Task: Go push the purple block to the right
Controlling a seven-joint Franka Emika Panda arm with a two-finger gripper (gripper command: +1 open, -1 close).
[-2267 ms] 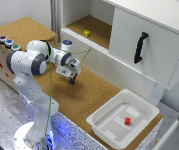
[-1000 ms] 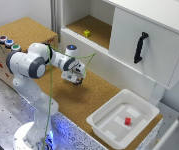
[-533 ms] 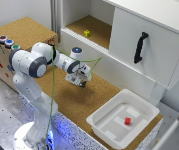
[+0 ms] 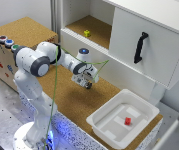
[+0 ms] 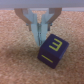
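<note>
Contact is the question at this moment: the tool [image 5: 39, 34] hangs low over the cork worktop [image 4: 69, 97] with its two fingers drawn together, nothing between them, and the purple block [image 5: 51, 50] lies right at their tips. In the wrist view the block sits just off the fingertips, slightly to one side of their line, one of its edges turned toward them and yellow markings showing on two faces. The tips look to be touching it or a hair short; blur keeps me from saying which.

In the exterior view the tool [image 4: 85, 80] is low over the worktop in front of the cabinet's lower drawer face, about midway between the robot base and the white tray [image 4: 103, 122]. The block itself shows there only as a small dark lump at the fingertips, so its side of the tool cannot be read from that view. The tray, with a red cube [image 4: 127, 120] inside, lies toward the exterior view's right and well apart from the tool. A yellow cube [image 4: 87, 33] rests on the open shelf above, and plays no part.

Judged from this, the push turns on the closed fingers staying behind the block, on the side away from the travel direction. Since the block meets them corner-on and a little off their line, a straight shove could spin it or let it slip past the tips.
</note>
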